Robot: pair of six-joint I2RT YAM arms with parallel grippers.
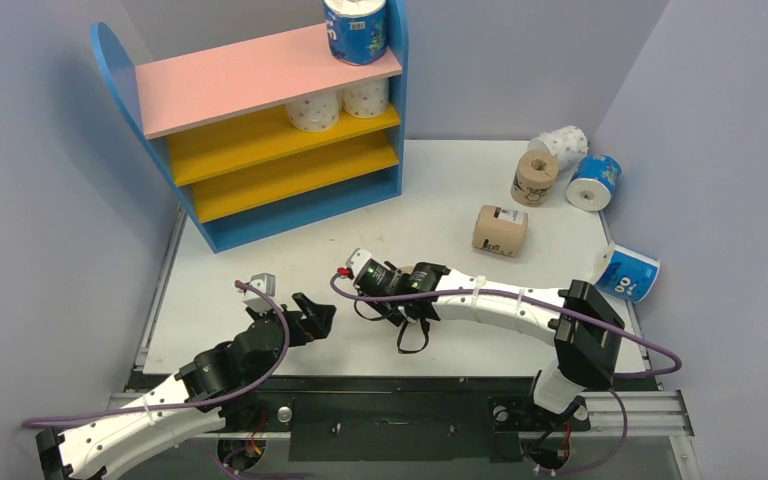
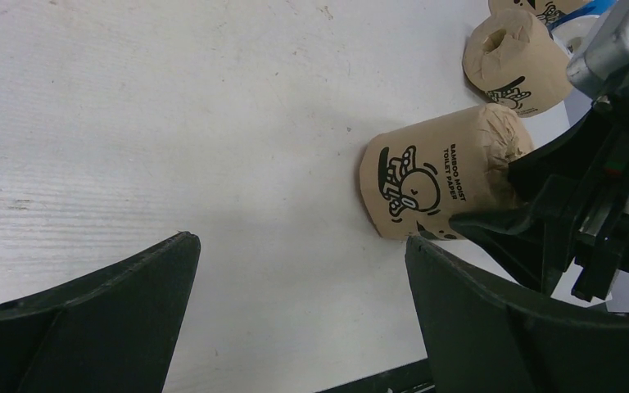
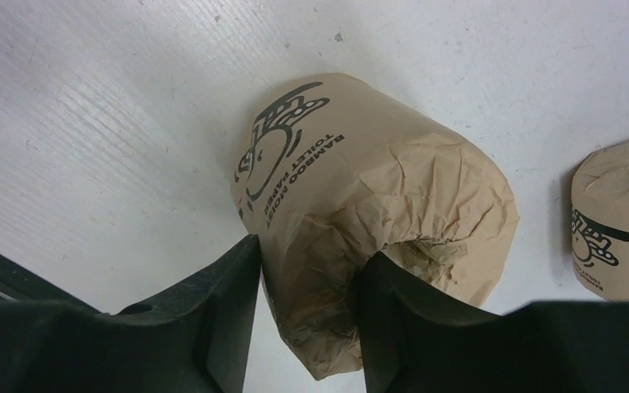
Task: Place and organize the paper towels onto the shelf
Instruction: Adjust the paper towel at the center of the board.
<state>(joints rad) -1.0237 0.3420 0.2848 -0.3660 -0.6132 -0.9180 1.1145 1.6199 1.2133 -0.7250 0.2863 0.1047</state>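
Tan roll (image 3: 352,180) in right hand (image 3: 309,252); second roll (image 3: 618,219) near.

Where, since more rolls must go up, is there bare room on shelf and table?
Free: pink board left of the blue roll; upper yellow board left of two white rolls; lower yellow board; table before the shelf. Crowded: far right corner, three rolls; table middle, right gripper on a tan roll.

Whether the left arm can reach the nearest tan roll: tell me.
Likely yes: the open left claw faces the tan roll across bare table, though the right claw grips its end.
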